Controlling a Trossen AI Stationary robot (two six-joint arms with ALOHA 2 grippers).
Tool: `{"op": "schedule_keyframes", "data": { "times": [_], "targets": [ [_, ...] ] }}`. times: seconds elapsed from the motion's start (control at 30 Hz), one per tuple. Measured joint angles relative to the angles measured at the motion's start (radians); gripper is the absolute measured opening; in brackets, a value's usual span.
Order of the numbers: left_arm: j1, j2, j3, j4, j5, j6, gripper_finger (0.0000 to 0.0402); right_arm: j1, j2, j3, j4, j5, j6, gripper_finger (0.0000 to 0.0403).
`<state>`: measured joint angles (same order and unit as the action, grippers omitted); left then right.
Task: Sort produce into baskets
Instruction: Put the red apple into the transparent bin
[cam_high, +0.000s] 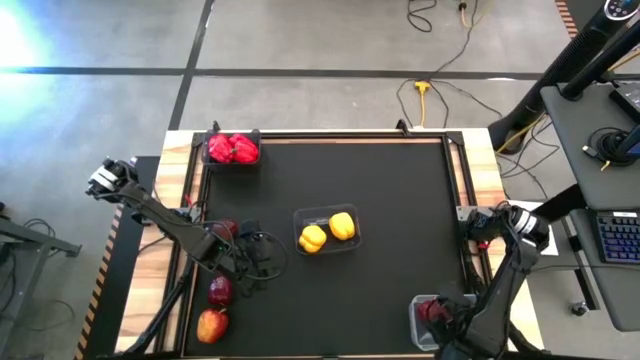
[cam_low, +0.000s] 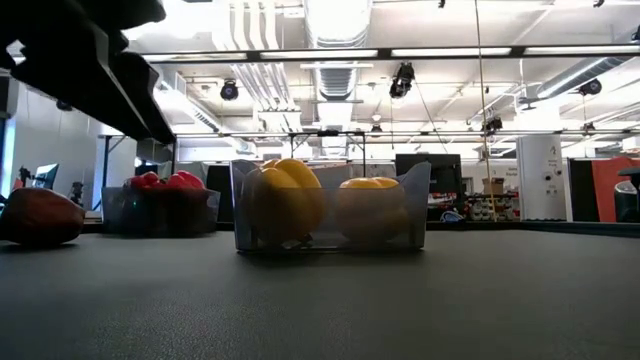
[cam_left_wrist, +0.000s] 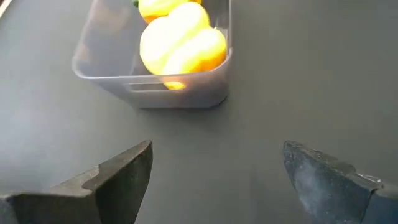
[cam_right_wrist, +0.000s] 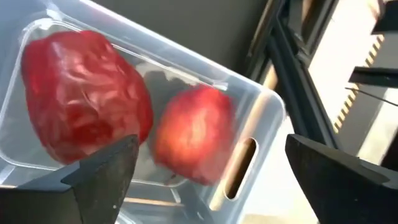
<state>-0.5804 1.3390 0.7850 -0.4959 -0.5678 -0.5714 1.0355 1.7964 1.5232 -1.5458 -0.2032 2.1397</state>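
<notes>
Apple (cam_right_wrist: 193, 134) in tub (cam_right_wrist: 261, 106), under right end effector (cam_right_wrist: 208, 168)

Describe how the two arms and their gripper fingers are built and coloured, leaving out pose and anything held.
Both arms are dark, nearly black, made of slim jointed links. The left arm has a pale grey block at its base end and loose black cable looping near its wrist. The right arm shows a light module and red accents near its upper joint. The left gripper and right gripper have flat, wedge-shaped dark grey fingers.
</notes>
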Motion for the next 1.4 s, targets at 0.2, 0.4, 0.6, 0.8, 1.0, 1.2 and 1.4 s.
{"op": "schedule_keyframes", "data": {
  "times": [0.2,0.4,0.6,0.8,1.0,1.2,1.4],
  "targets": [
    [-0.004,-0.051,0.087,-0.277,0.032,-0.027,0.0341,-0.043,-0.068,0.008,-0.024,0.020,0.003,0.0396],
    [-0.008,-0.148,0.134,-0.569,0.122,-0.121,0.0341,-0.123,-0.174,0.008,0.013,0.388,0.012,0.0396],
    [0.014,-0.269,0.078,-0.761,0.138,-0.227,0.0341,-0.252,-0.205,0.008,0.137,0.721,-0.206,0.0396],
    [0.147,-0.337,-0.026,-0.753,0.252,-0.198,0.0342,-0.417,-0.189,0.008,0.321,0.727,-0.571,0.0396],
    [0.356,-0.300,-0.041,-0.720,0.290,-0.202,0.0360,-0.546,-0.183,0.008,0.486,0.719,-0.813,0.0396],
    [0.523,-0.244,-0.067,-0.664,0.471,-0.096,0.0363,-0.599,-0.183,0.008,0.568,0.677,-0.901,0.0396],
    [0.623,-0.158,-0.138,-0.598,0.528,-0.026,0.0361,-0.597,-0.175,0.008,0.568,0.673,-0.878,0.0396]
  ]
}}
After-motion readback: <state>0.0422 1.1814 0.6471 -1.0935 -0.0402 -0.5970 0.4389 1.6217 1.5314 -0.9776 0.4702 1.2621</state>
